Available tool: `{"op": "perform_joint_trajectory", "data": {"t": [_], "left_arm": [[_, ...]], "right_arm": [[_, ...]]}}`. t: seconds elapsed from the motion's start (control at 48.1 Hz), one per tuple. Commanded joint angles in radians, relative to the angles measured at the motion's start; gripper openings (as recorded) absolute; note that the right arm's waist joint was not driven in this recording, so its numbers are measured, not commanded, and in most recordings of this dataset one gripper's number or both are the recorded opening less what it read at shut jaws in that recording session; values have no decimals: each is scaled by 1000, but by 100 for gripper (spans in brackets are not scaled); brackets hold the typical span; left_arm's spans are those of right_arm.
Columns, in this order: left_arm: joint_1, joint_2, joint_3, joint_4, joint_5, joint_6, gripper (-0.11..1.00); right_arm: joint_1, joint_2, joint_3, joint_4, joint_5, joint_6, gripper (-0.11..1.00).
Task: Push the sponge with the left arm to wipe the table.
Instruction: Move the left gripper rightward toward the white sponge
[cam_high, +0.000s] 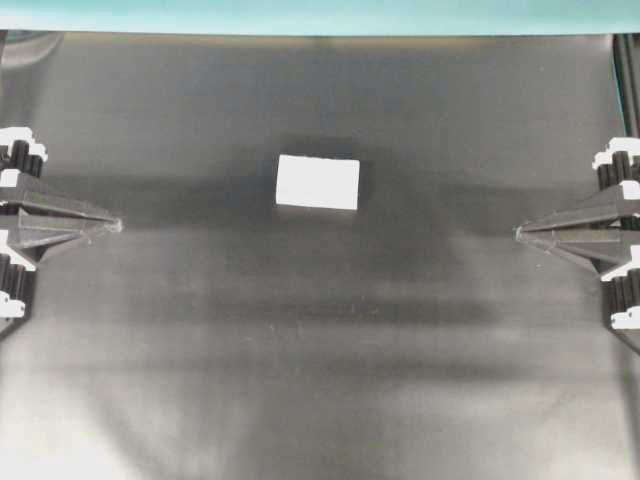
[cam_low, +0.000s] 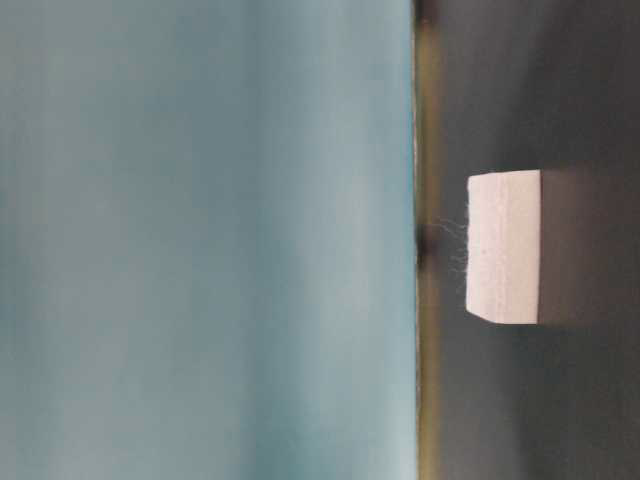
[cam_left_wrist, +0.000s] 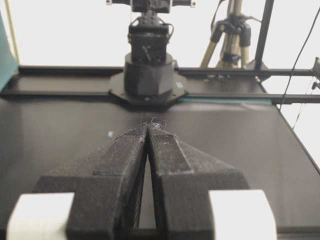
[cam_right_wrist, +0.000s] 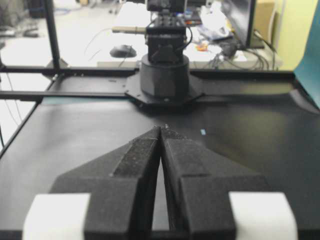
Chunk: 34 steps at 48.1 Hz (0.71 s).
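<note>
The white rectangular sponge (cam_high: 317, 182) lies flat near the middle of the dark table (cam_high: 320, 330), a little toward the teal strip; it also shows in the table-level view (cam_low: 505, 248). My left gripper (cam_high: 118, 226) is shut and empty at the left edge, well apart from the sponge; its tips meet in the left wrist view (cam_left_wrist: 150, 126). My right gripper (cam_high: 518, 233) is shut and empty at the right edge, tips together in the right wrist view (cam_right_wrist: 161, 129). The sponge does not show in either wrist view.
A teal strip (cam_high: 320, 15) runs along the far edge of the table. Each wrist view shows the opposite arm's base (cam_left_wrist: 148, 75) (cam_right_wrist: 165, 75) across the table. A small pale tape scrap (cam_right_wrist: 202, 132) lies on the sheet.
</note>
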Motion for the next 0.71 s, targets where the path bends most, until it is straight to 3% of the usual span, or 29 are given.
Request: {"op": "perform_joint_trajectory", "data": {"t": [0.0,0.083,0.208,0.416,0.686], "left_arm": [[2,77,-3,40,0,-20,5],[5,153,-14,40,-8,-38,2],[25,278,-54,40,-26,-54,0],[94,462,-132,40,-74,-71,0],[158,732,-310,40,-97,-110,1]], "right_arm": [[0,14,8,2,-3,-11,3],[0,9,35,2,8,-14,11],[0,-3,46,2,40,-8,0],[0,-29,55,2,89,-2,0],[0,-51,81,2,97,2,0]]}}
